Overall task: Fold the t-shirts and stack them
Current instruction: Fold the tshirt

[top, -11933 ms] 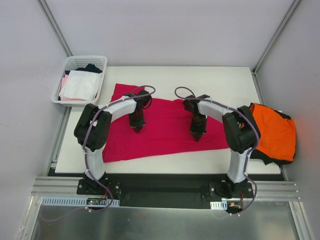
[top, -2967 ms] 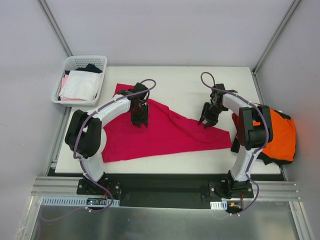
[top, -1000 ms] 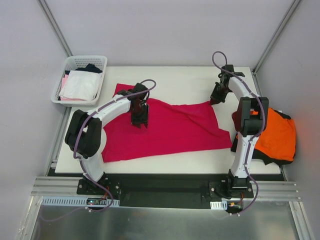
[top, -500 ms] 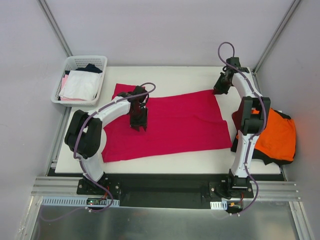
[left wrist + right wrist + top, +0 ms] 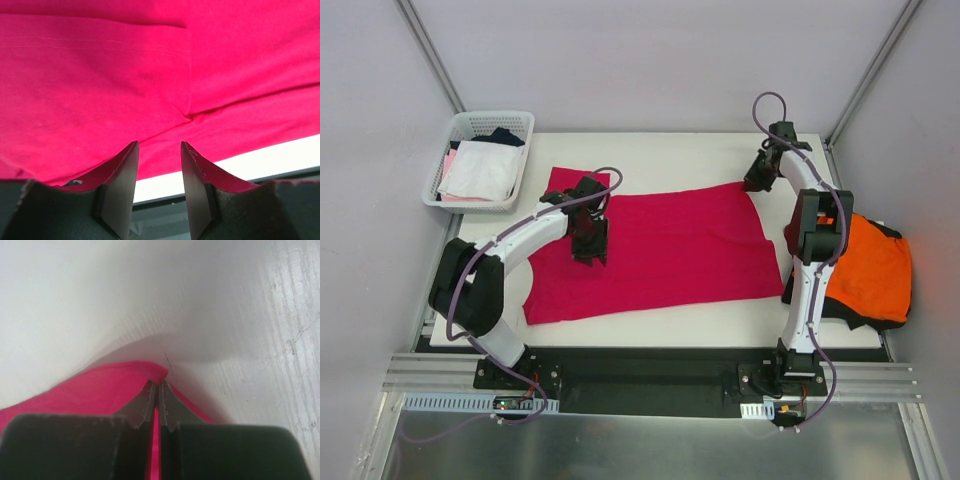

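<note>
The crimson-magenta t-shirt lies spread across the white table. My right gripper is at the shirt's far right corner and is shut on it. In the right wrist view the fingertips pinch a raised fold of the crimson cloth. My left gripper hovers over the shirt's left part, open. The left wrist view shows nothing between its fingers, only the shirt below. An orange t-shirt lies bunched at the table's right edge on top of a black one.
A white mesh basket with white and pink garments stands off the table's far left corner. Grey walls enclose the table on three sides. The right arm's links stretch along the right edge beside the orange shirt.
My right gripper has drawn the shirt's corner toward the far right, and the rumpled cloth now lies flatter and wider. The left gripper has risen a little and opened partway.
</note>
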Robot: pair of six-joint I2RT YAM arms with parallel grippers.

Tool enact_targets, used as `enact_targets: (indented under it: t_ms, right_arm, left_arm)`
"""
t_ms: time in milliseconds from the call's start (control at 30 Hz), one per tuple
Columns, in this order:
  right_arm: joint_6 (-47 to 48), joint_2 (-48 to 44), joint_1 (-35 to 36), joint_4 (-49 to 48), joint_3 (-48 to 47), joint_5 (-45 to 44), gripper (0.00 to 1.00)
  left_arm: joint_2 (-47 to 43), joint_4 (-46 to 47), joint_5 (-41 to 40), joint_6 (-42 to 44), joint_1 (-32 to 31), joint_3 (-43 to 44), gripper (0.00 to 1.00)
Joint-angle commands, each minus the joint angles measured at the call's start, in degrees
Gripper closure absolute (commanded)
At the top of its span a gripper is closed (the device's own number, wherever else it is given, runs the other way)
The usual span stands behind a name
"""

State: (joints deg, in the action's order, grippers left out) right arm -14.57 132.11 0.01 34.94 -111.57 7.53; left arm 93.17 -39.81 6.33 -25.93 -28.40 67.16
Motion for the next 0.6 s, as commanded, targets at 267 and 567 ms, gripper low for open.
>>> enact_targets:
  t_ms: [267,567]
  right_arm:
    - [-1.25,2.79,-3.43,1.27,-1.81,10.73,0.66]
    - [-2.05,-6.68,-4.93,-0.49,9.87,16.38,0.62]
  left_arm:
    - [0.6,-2.2,-8.71,-1.31,11.7,17.02,0.38]
    - [19.5,-2.02,5.53,-6.32,14.87,35.94,0.38]
